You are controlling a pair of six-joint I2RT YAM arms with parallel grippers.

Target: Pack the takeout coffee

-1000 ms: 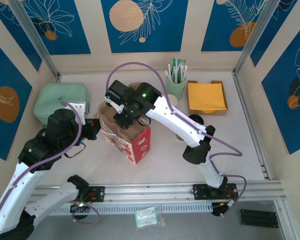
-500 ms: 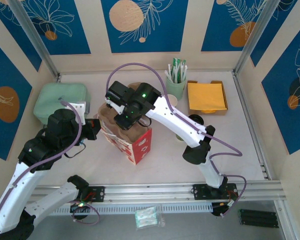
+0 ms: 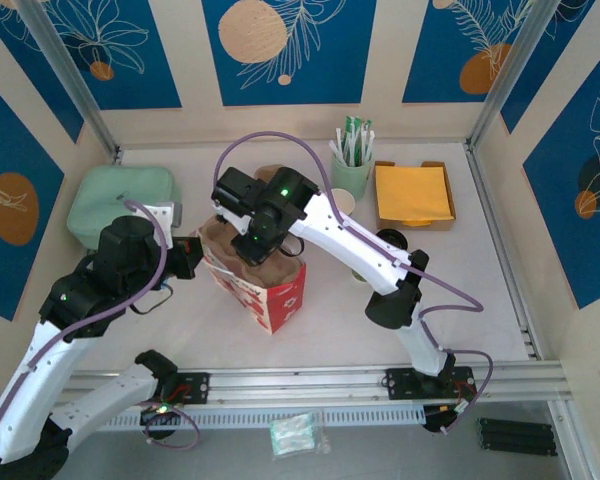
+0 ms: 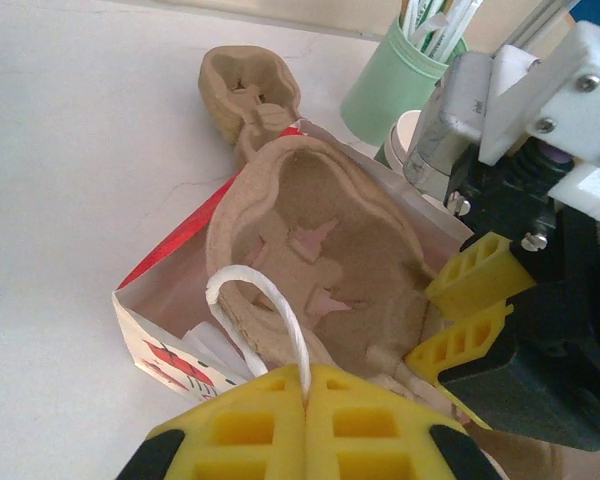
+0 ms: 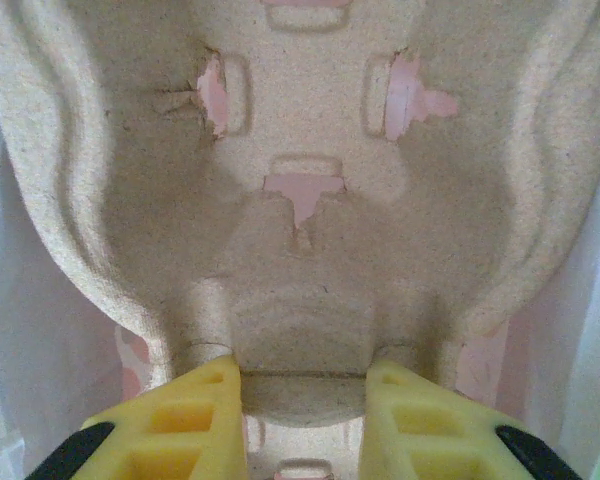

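The pale table (image 3: 500, 300) carries a white paper bag (image 3: 280, 295) with red printing, the marks too small to read. In the bag's open mouth stands the cup carrier (image 4: 320, 250), rough brown moulded pulp with rounded wells and slit tabs. The right gripper (image 5: 302, 385) pinches the carrier's narrow bridge between yellow ribbed fingers. The left gripper (image 4: 307, 385) is clamped tight on the bag's white twisted cord handle (image 4: 260, 310). Behind the bag is a smooth mint-green tumbler (image 3: 352, 172) holding sticks. The takeout coffee is outside the bag, on the table to its right. Of its white paper cup (image 3: 346, 203) only the rolled rim peeks past the right arm, just in front of the tumbler. Its round black lid (image 3: 391, 240) shows beside that arm, nearer the front.
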